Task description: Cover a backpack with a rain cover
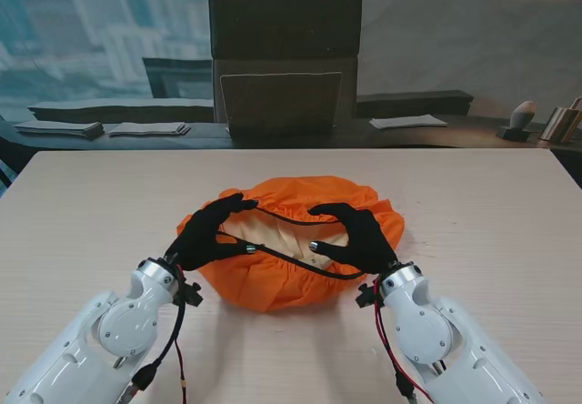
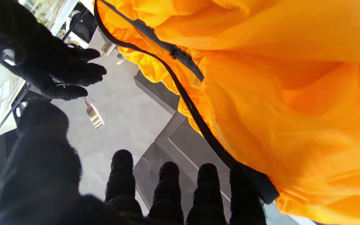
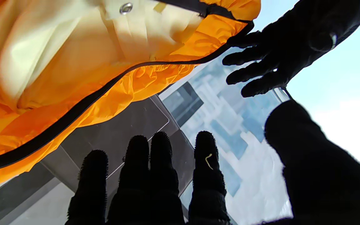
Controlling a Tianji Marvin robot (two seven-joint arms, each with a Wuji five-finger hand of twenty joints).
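The orange rain cover (image 1: 300, 240) lay bunched in the middle of the table (image 1: 491, 213), opening turned up, with its own pale cream lining (image 1: 273, 236) showing inside it. I had both hands over that opening, likely to spread the elastic rim wider so it could pass around the pack.

My left hand (image 1: 207, 233) sat at the left edge of the opening, fingers spread and arched over the black edge cord (image 1: 291, 260). My right hand (image 1: 357, 236) mirrored it on the right side. In both wrist views my fingers stood apart with nothing pinched between them — neither hand gripped the fabric, though the cord ran close past the little finger (image 2: 244, 193) of my left; I could not tell whether it was hooked there.

The cover lay between and under my palms, the near rim toward me.
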